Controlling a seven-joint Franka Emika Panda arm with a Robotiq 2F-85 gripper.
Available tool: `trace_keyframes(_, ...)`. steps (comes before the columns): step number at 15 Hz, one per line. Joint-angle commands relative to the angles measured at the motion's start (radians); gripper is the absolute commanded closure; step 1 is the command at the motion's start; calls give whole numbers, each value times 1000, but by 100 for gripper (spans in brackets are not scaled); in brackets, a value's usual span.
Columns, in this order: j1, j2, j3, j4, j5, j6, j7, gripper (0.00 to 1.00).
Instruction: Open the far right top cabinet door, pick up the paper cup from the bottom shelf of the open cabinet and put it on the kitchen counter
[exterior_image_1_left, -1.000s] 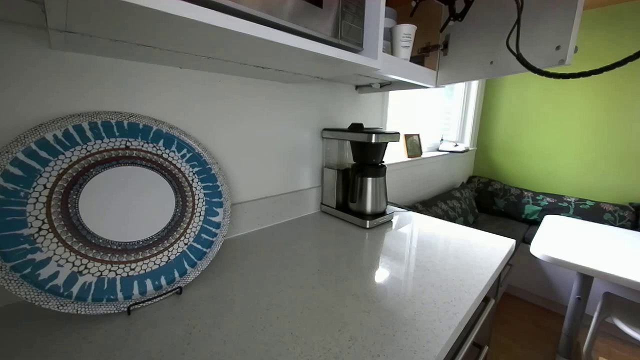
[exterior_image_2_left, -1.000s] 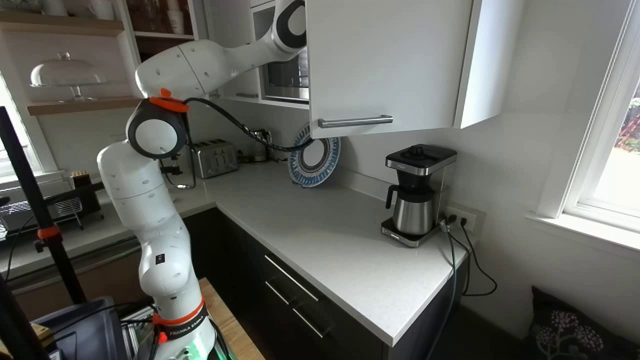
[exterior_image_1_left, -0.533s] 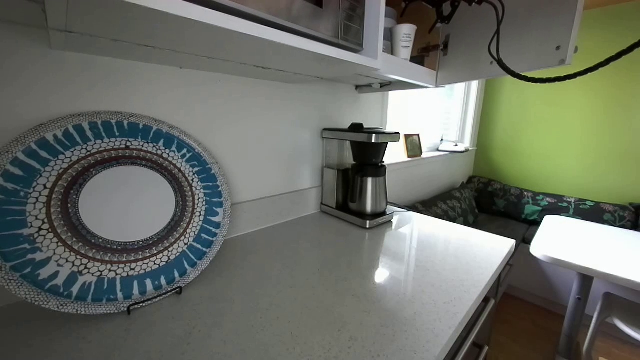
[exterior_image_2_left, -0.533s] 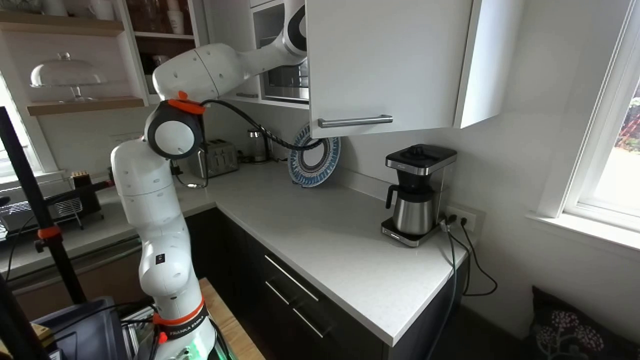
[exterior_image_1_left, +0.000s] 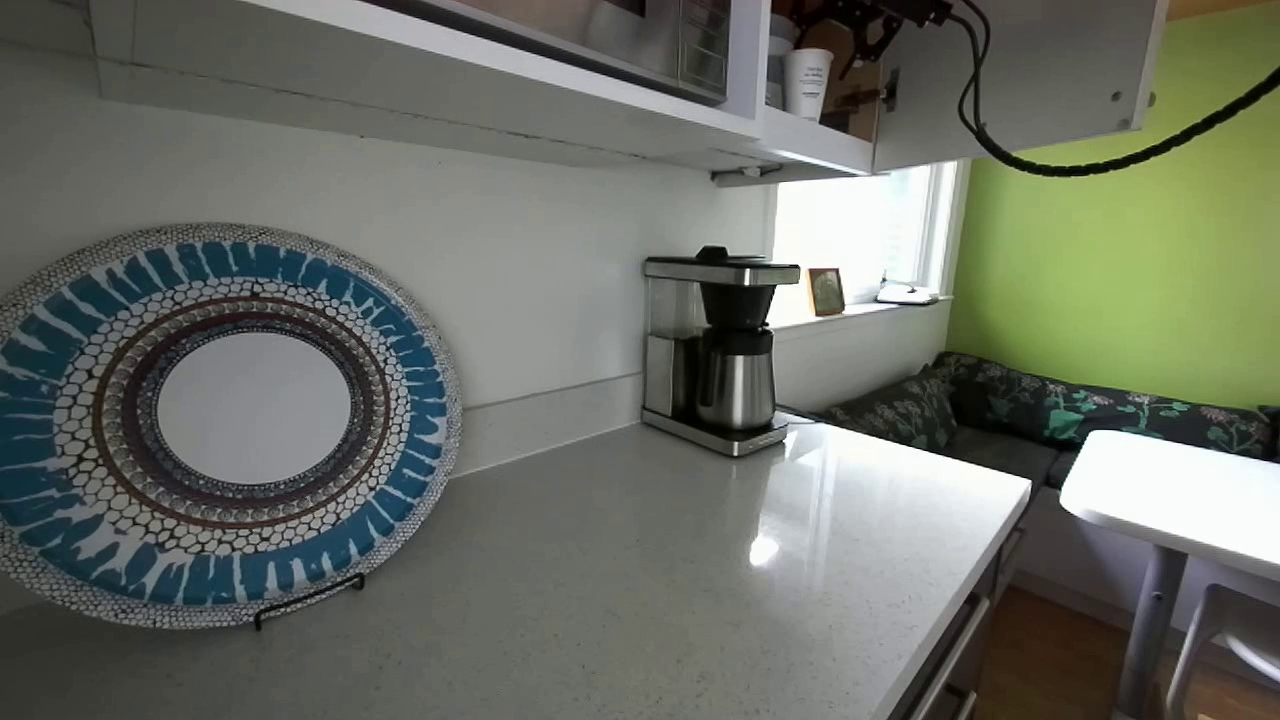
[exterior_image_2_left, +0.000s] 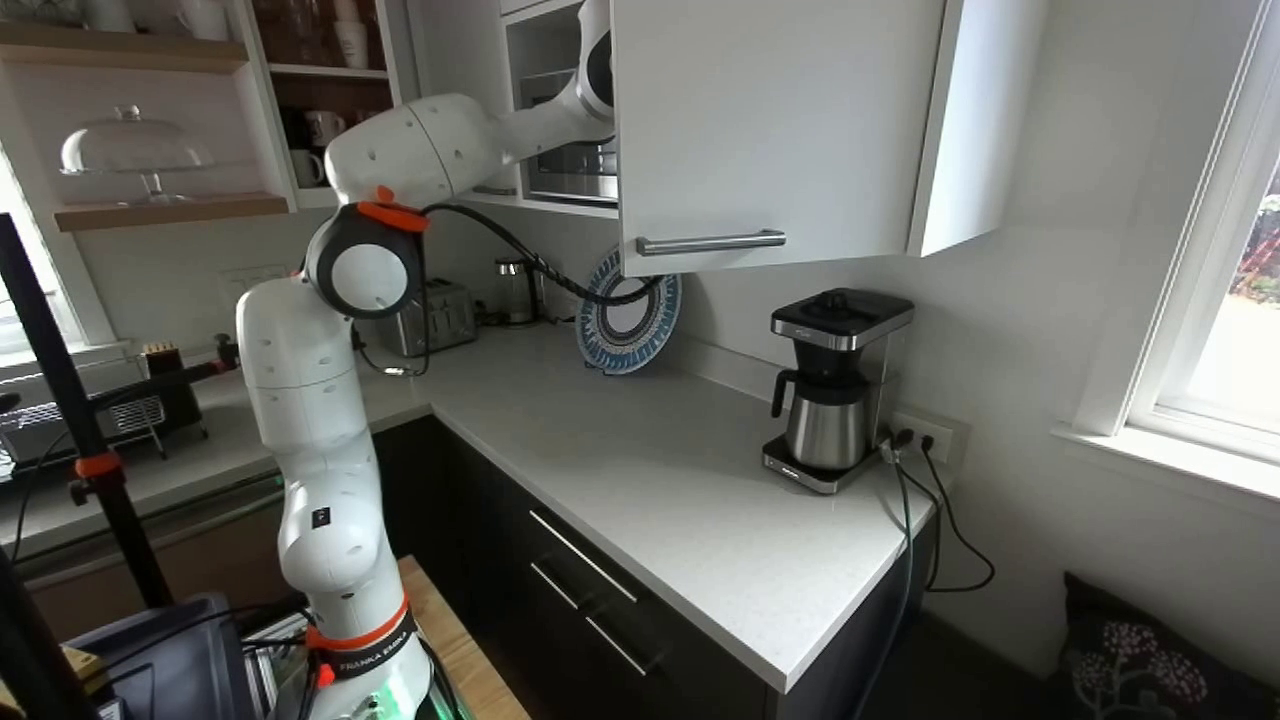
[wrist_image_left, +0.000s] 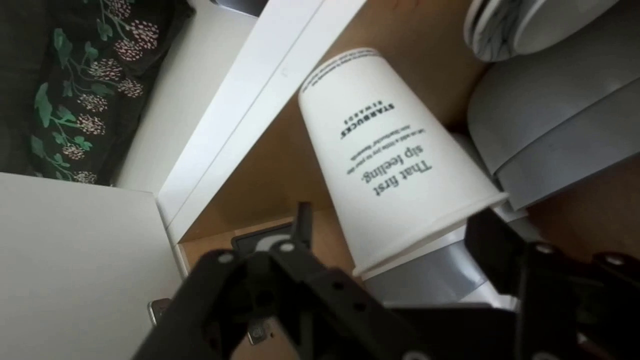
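Note:
The far right top cabinet door (exterior_image_1_left: 1010, 85) stands open in both exterior views (exterior_image_2_left: 770, 130). The white paper cup (exterior_image_1_left: 806, 85) stands upright on the bottom shelf (wrist_image_left: 272, 175) of the open cabinet (exterior_image_1_left: 862, 60), near its front edge. In the wrist view the cup (wrist_image_left: 385, 160) shows its printed side, its rim toward my gripper. My gripper (wrist_image_left: 392, 215) is open and empty, its fingers apart on either side of the cup's rim. In an exterior view my gripper (exterior_image_1_left: 835, 40) is just beside and above the cup; the door hides it elsewhere. The kitchen counter (exterior_image_1_left: 600, 580) lies below.
Grey containers (wrist_image_left: 555, 115) and stacked cups (wrist_image_left: 565, 25) stand beside and behind the cup. A coffee maker (exterior_image_1_left: 715, 350) and a large round plate (exterior_image_1_left: 420, 420) stand on the counter. A microwave (exterior_image_1_left: 600, 40) is in the neighbouring compartment. My cable (exterior_image_1_left: 1100, 168) hangs below the arm.
My gripper has moved into the cabinet toward the cup, leftward and slightly down in an exterior view. The arm has leaned toward the cabinet. Cup and door have not moved.

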Motion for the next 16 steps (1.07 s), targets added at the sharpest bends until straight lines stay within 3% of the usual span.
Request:
trace_keyframes(1, 5, 17, 4, 41, -13, -59, 14, 51)
trace_keyframes(8, 4, 16, 3, 58, -9, -102, 9, 100)
trace_keyframes(16, -1, -7, -2, 64, 0, -116, -3, 99)
